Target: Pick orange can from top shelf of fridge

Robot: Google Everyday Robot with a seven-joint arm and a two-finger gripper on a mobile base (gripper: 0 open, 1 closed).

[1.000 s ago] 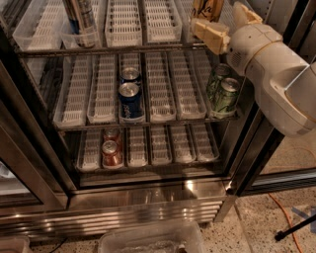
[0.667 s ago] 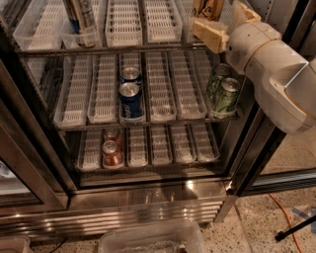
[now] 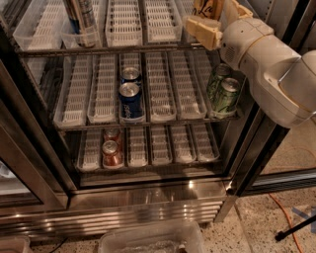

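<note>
The orange can stands at the right end of the top shelf of the fridge; only its lower part with dark script shows at the picture's top edge. My gripper is at the top right, reaching into that shelf. It is open, with one tan finger left of and in front of the can and the other on its right. The white arm covers the shelf's right edge.
A tall slim silver-blue can stands on the top shelf's left. Two blue cans and green cans sit on the middle shelf, two reddish cans on the bottom one. A clear bin and an orange cable lie on the floor.
My gripper has shifted slightly to the left around the orange can. The cans have not moved.
</note>
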